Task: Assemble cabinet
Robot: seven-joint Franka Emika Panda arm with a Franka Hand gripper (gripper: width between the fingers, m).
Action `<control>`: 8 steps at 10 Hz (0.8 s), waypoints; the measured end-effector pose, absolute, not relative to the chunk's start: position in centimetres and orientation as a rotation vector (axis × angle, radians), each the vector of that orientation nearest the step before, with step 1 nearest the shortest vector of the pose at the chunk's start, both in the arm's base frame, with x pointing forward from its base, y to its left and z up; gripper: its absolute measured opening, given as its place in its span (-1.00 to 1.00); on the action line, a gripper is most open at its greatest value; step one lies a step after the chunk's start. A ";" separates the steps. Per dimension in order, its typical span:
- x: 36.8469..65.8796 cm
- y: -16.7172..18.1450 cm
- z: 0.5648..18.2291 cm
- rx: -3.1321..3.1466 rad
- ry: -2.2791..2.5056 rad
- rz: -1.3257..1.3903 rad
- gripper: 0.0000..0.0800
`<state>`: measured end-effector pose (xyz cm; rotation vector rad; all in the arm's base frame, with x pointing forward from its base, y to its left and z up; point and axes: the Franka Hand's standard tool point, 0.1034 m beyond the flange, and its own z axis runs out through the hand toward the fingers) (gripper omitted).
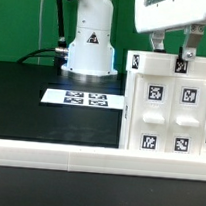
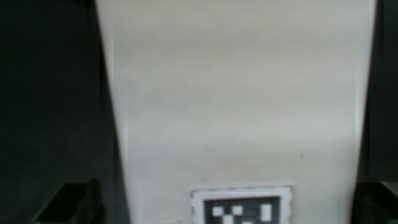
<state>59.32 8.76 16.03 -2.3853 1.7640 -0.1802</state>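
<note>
**Cabinet upright at the front rail, gripper at its top edge**

Nearest the exterior camera runs a long white border rail [image 1: 57,156], stretched across the front of the black table [image 1: 31,95]. Just behind it, on the exterior view's right, stands the cabinet [image 1: 169,106], a tall white box set upright. Its facing side carries two small blocks and four black-and-white square tags, and two more tags sit near its top edge. None of these tags bears readable letters; they are only coded patterns.

Farther back on the table lies the marker board [image 1: 86,98], flat, printed with four tags, well apart from the cabinet. Behind it rises the arm's white base [image 1: 88,50], showing a black triangular warning sticker whose symbol is too small to read. Dark cables trail off to the exterior view's left.

Above the cabinet, the gripper [image 1: 170,58] hangs with its two fingers reaching down to the top edge, set apart from each other. Whether they press on the box cannot be told. In the wrist view, a broad white face of the cabinet [image 2: 231,100] fills the frame, with one tag [image 2: 240,206] on it and dark fingertips [image 2: 71,200] at either side.
</note>
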 end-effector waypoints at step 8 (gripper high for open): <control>59.8 9.1 18.2 -2.574 1.438 -0.199 0.99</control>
